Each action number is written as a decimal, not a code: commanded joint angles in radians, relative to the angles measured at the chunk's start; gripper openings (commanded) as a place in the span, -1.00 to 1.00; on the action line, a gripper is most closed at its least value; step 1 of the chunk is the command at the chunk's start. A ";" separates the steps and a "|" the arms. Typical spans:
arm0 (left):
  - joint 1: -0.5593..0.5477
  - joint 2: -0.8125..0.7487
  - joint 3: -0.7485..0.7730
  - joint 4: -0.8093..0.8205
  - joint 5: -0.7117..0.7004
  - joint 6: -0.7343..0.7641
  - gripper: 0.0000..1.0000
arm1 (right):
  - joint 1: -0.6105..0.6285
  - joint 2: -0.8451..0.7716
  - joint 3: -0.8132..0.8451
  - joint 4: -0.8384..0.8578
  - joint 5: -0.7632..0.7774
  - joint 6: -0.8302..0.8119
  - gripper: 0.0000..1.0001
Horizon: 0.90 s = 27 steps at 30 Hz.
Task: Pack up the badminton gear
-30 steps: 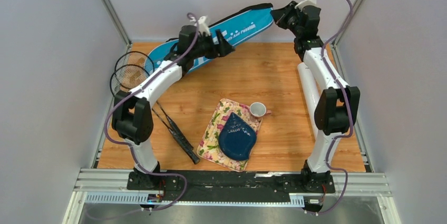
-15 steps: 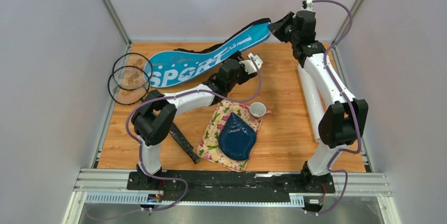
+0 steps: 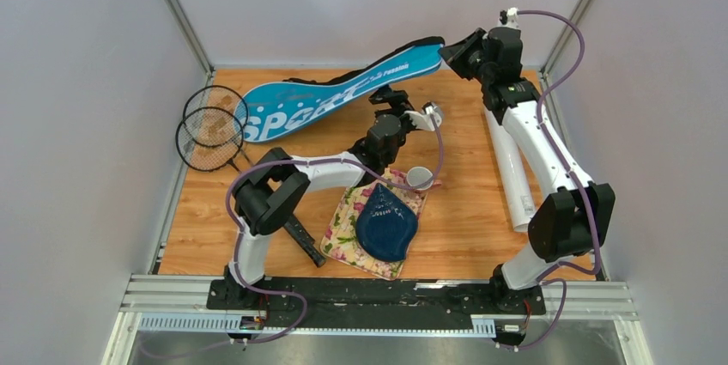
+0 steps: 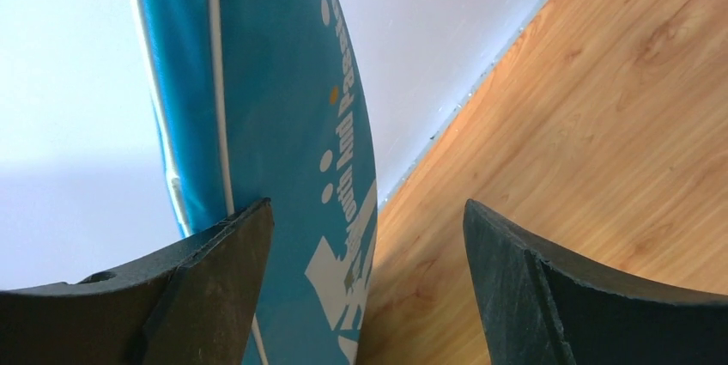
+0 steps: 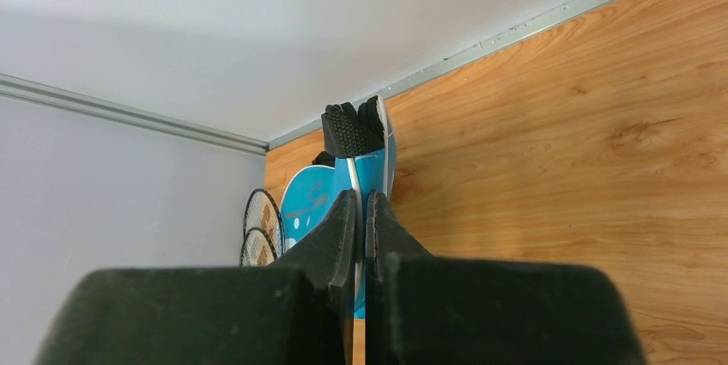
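The long blue "SPORT" racket bag (image 3: 330, 99) slants from the back left floor up to the right. My right gripper (image 3: 448, 48) is shut on its narrow end's edge and holds that end raised; in the right wrist view (image 5: 360, 203) the bag (image 5: 309, 197) hangs beyond the closed fingers. My left gripper (image 3: 388, 93) is open just in front of the bag's narrow part; in the left wrist view (image 4: 367, 215) the bag (image 4: 275, 82) fills the left side of the gap. Two black rackets (image 3: 210, 129) lie at the left. A white tube (image 3: 512, 172) lies at the right. No shuttlecocks show.
A dark blue plate (image 3: 386, 226) lies on a floral cloth (image 3: 348, 215) at front centre, with a small white cup (image 3: 419, 178) behind it. The racket handles (image 3: 296, 232) reach toward the cloth. Walls close the back and sides.
My left arm has swung from the bag's middle to the right and now points at its narrow part. My right gripper has kept the bag's end raised and shifted toward the front.
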 commanded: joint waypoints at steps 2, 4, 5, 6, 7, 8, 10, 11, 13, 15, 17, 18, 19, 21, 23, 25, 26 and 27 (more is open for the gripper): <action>-0.040 -0.143 -0.055 0.007 0.006 -0.087 0.81 | -0.004 -0.045 -0.024 0.019 0.003 -0.025 -1.00; -0.043 -0.265 -0.128 -0.158 0.112 -0.265 0.79 | -0.018 -0.040 -0.030 0.032 -0.021 -0.031 -1.00; -0.042 -0.304 -0.155 -0.190 0.222 -0.302 0.78 | -0.024 -0.037 -0.027 0.039 -0.024 -0.033 -1.00; -0.042 -0.332 -0.178 -0.202 0.247 -0.328 0.78 | -0.027 -0.028 -0.022 0.040 -0.036 -0.033 -1.00; -0.042 -0.362 -0.193 -0.219 0.258 -0.353 0.78 | -0.032 -0.024 -0.018 0.040 -0.044 -0.033 -1.00; -0.042 -0.367 -0.189 -0.236 0.254 -0.353 0.77 | -0.035 -0.021 -0.010 0.040 -0.052 -0.030 -1.00; -0.032 -0.360 -0.174 -0.236 0.252 -0.330 0.78 | -0.033 -0.019 -0.012 0.039 -0.066 -0.016 -1.00; -0.019 -0.349 -0.166 -0.236 0.258 -0.323 0.78 | -0.033 -0.019 -0.018 0.042 -0.070 0.007 -1.00; -0.003 -0.297 -0.111 -0.248 0.245 -0.301 0.78 | -0.033 -0.024 -0.021 0.042 -0.085 0.025 -1.00; 0.018 -0.260 -0.080 -0.247 0.216 -0.293 0.79 | -0.033 -0.030 -0.030 0.039 -0.093 0.043 -1.00; 0.026 -0.216 -0.037 -0.245 0.202 -0.283 0.79 | -0.032 -0.040 -0.036 0.037 -0.099 0.059 -1.00; 0.035 -0.199 -0.016 -0.259 0.206 -0.283 0.78 | -0.032 -0.045 -0.042 0.034 -0.107 0.068 -1.00; 0.038 -0.165 0.027 -0.288 0.212 -0.281 0.75 | -0.032 -0.050 -0.045 0.036 -0.112 0.076 -1.00; 0.041 -0.115 0.073 -0.276 0.180 -0.264 0.73 | -0.029 -0.062 -0.048 0.032 -0.121 0.083 -1.00; 0.050 -0.093 0.095 -0.233 0.125 -0.252 0.66 | -0.024 -0.076 -0.045 0.010 -0.119 0.080 -1.00; 0.053 -0.071 0.113 -0.187 0.105 -0.238 0.41 | -0.024 -0.085 -0.048 -0.018 -0.124 0.070 -1.00; 0.054 -0.065 0.115 -0.173 0.104 -0.232 0.27 | -0.024 -0.094 -0.053 -0.023 -0.124 0.067 -1.00; 0.052 -0.056 0.119 -0.156 0.100 -0.226 -0.14 | -0.026 -0.100 -0.054 -0.027 -0.124 0.059 -1.00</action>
